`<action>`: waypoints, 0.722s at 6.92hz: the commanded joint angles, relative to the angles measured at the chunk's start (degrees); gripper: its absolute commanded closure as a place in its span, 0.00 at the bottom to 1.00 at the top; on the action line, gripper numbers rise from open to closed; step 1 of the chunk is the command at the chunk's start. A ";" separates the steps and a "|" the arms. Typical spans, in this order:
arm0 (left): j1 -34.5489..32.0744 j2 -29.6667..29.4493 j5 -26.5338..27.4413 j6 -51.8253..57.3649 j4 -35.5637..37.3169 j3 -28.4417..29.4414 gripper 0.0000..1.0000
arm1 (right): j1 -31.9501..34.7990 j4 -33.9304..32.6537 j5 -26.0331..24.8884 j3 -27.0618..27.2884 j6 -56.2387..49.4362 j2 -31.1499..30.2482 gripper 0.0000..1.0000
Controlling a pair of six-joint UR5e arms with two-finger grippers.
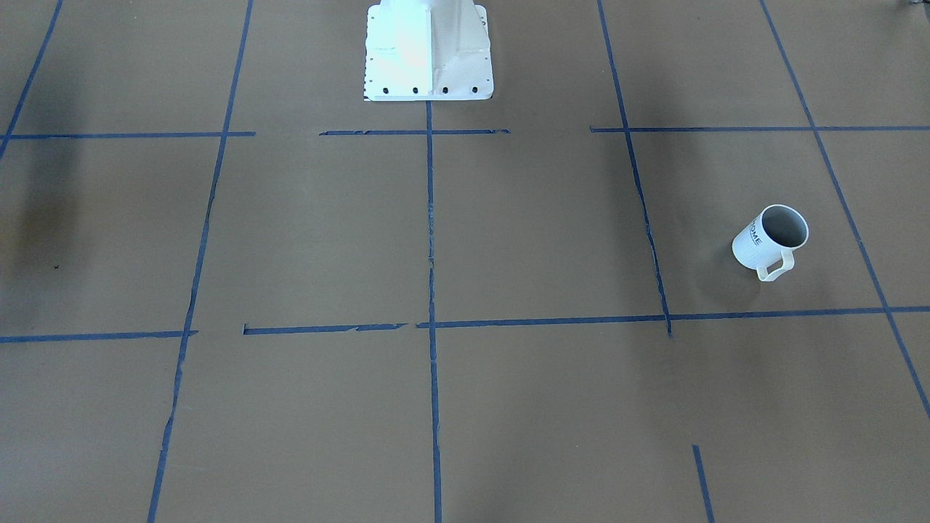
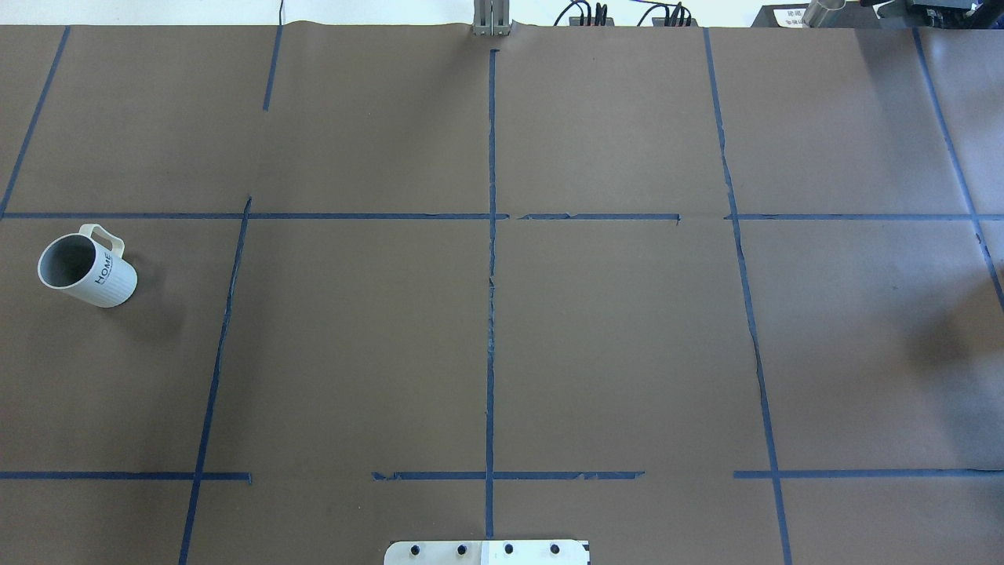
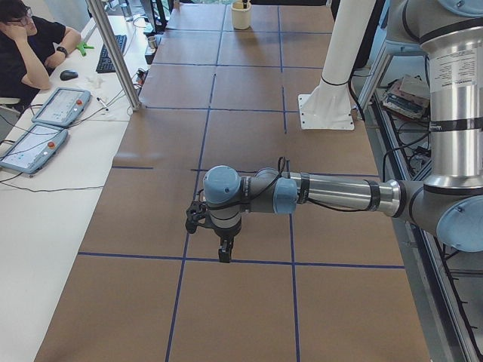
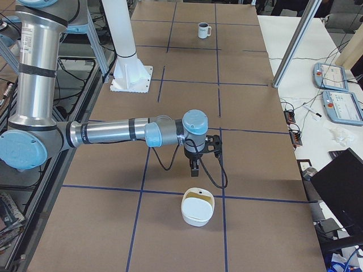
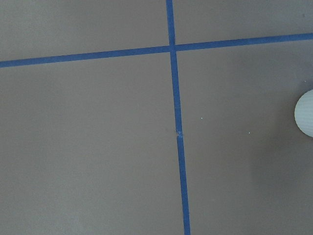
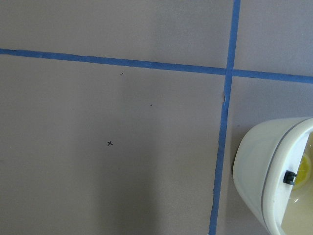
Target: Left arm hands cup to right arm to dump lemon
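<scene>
On the table [image 2: 627, 353], robot's left side, the cup [image 2: 86, 271] is found upright: white, ribbed, black "HOME", grey inside, handle turned away from the base. Left gripper [image 3: 224, 255] and right gripper [image 4: 194, 169] are hung above the paper, pointed down; finger spread cannot be told.

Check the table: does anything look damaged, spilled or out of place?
The blue tape grid is ragged: the lines have gaps and frayed edges, and one line runs crooked. The cup stands upright on the robot's left side, nothing spilled; no lemon shows in its visible inside.
</scene>
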 commanded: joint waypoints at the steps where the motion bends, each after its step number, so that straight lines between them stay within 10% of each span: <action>1: 0.03 1.18 -0.19 0.16 0.01 -0.35 0.00 | -0.05 0.08 -0.15 -0.11 0.05 -0.21 0.00; 5: 0.03 1.36 -0.19 0.16 0.01 -0.44 0.00 | -0.14 0.16 -0.07 -0.46 0.05 -0.12 0.00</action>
